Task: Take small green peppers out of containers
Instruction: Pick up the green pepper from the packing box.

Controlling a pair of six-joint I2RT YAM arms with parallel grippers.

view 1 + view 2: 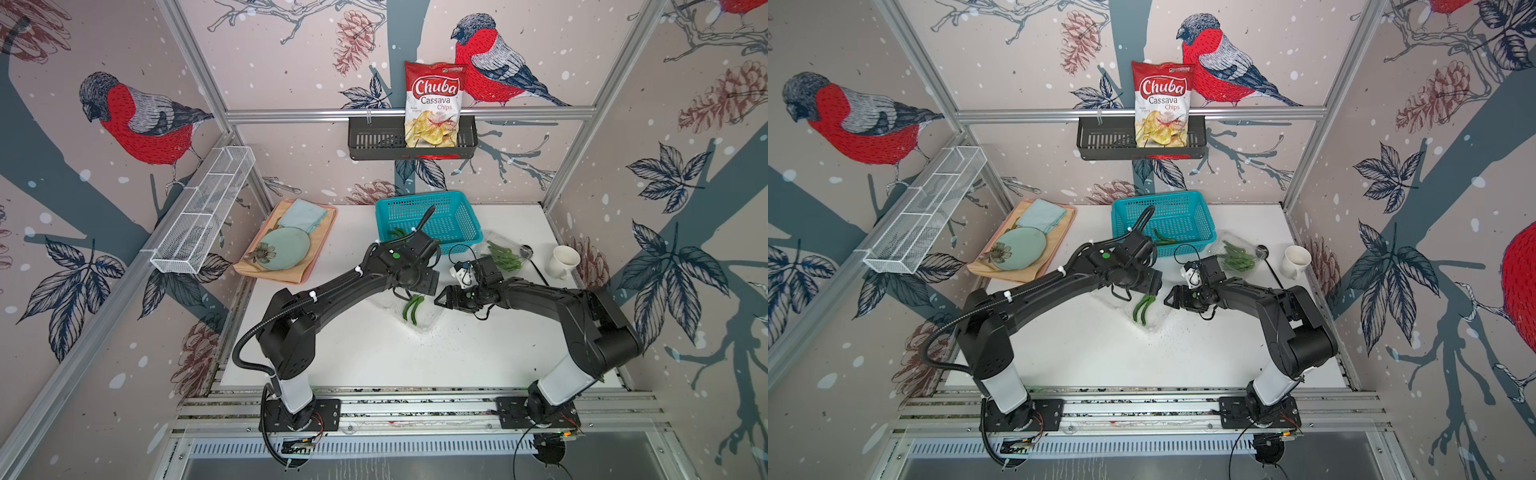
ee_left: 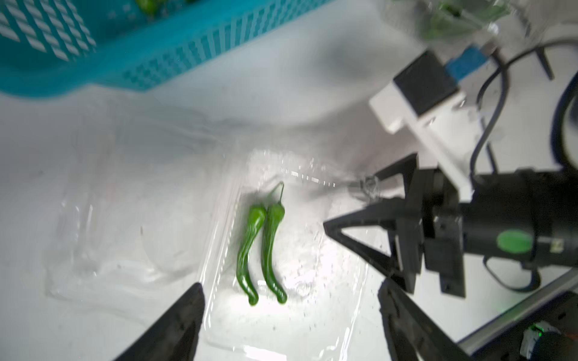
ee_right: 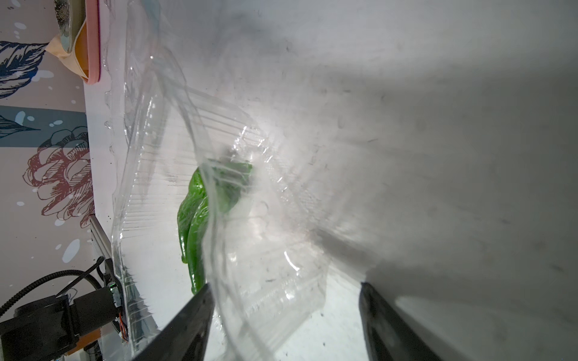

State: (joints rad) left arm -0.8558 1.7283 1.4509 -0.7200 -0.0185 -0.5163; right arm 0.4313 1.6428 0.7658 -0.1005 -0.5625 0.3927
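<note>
Green peppers (image 2: 261, 247) | inside clear container (image 2: 316, 281) | just ahead of left gripper (image 2: 291, 286)

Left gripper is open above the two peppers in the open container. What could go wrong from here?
1. The two peppers touch side by side, so the left gripper may pinch both or knock one aside.
2. The right gripper stands open around the edge of the thin container, which could slide or lift.
</note>
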